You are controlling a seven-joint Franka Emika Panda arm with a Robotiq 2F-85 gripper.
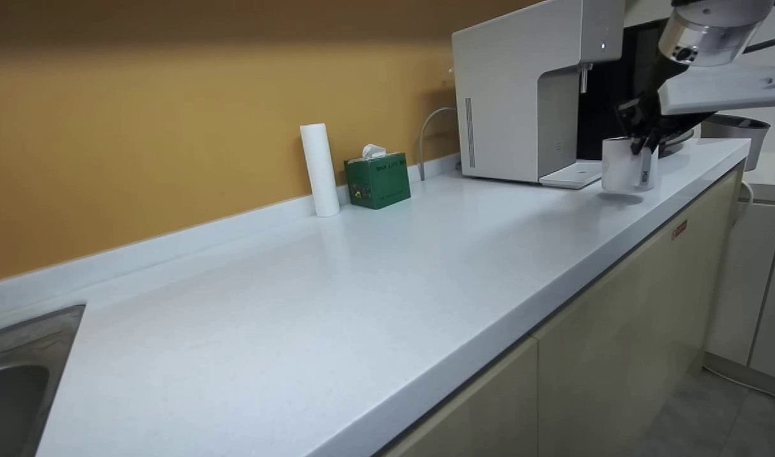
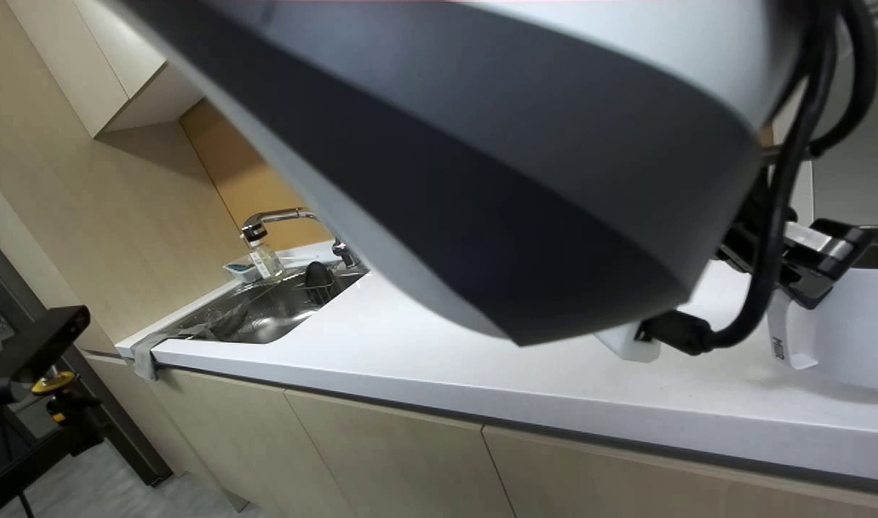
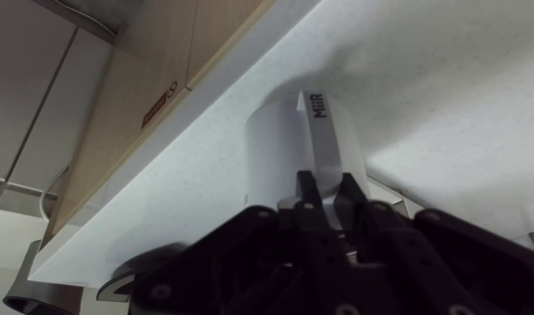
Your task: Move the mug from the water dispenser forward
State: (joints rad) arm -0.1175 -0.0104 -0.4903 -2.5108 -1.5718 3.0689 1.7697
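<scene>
The mug [image 1: 619, 170] is in the gripper [image 3: 327, 183]: jaws drawn in to a narrow gap on its handle [image 3: 326, 151], one fingertip [image 3: 307, 183] each side in the wrist view. It's upright, rim up, handle toward the sink [image 2: 266, 329], MiiR lettering [image 3: 318, 106] low on the handle (readable in an exterior view too). Looks just off the counter [image 1: 266, 330], shadow right under it in an exterior view.

Position: outside the alcove [image 1: 557, 124] of the water dispenser [image 1: 508, 114], just past the front end of the drip tray [image 1: 571, 176], near the counter's front edge. Can't tell if mug and tray touch, they line up in that view.

Spout [image 1: 584, 79] hangs over the tray. Further along the wall [image 1: 171, 158]: green tissue box [image 1: 381, 184], tissue [image 1: 373, 152] sticking up, tall white cylinder [image 1: 320, 171] standing beside it, thin grey tube [image 1: 421, 152] arching between that box and the dispenser. Sink is at the opposite end of the counter, chrome faucet [image 2: 287, 214] over it. Arm [image 2: 482, 158] covers much of an exterior view, mug cut off at its right edge
</scene>
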